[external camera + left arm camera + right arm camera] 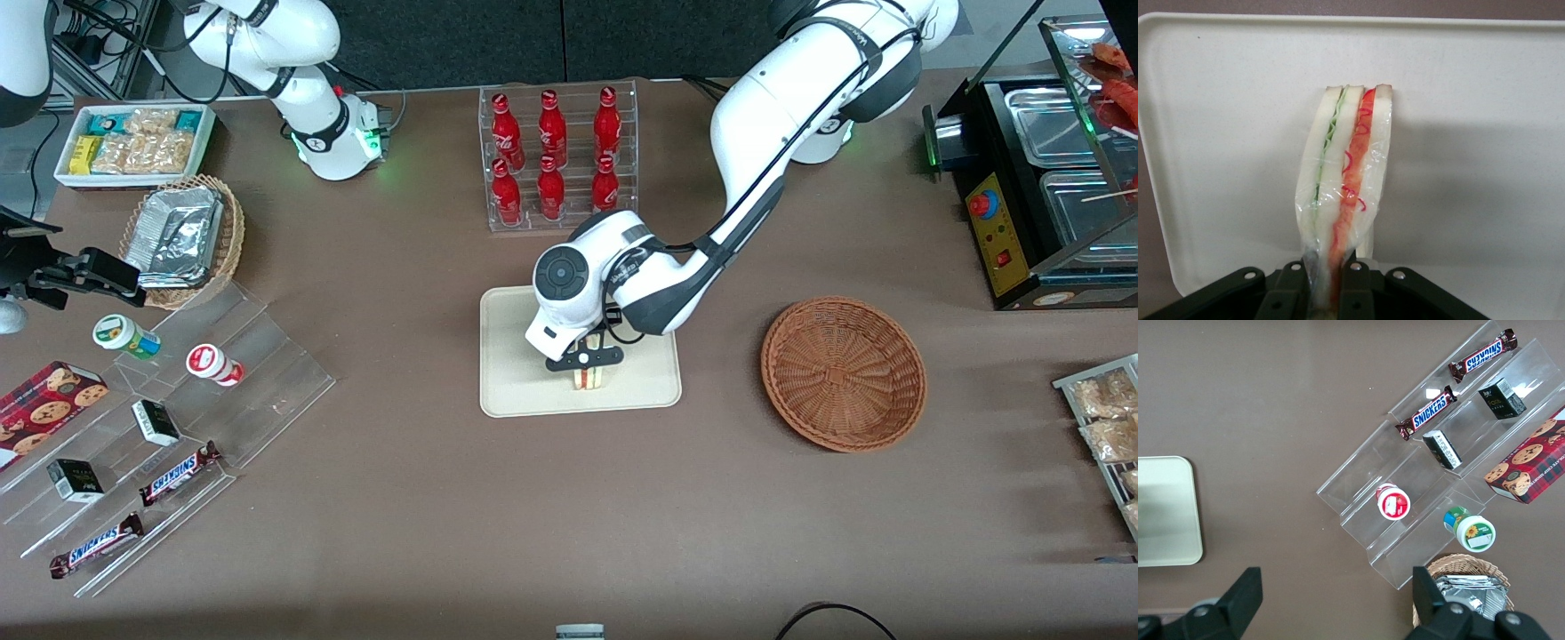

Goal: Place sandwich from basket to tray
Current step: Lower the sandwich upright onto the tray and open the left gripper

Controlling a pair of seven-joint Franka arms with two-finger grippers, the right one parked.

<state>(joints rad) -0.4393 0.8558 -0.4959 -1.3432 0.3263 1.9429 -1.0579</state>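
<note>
Claw (pixel 1328 283) clamped on wrapped sandwich (pixel 1345 180) over tray (pixel 516 391), basket (pixel 843 373) only in front view

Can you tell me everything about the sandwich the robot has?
The sandwich is a thin wedge of pale white bread with a green filling stripe and a red-orange one, wrapped in clear film. It stands on edge over the cream tray, near the tray's front edge. The hand pinches one end between its black fingers. The brown basket beside the tray holds nothing.
</note>
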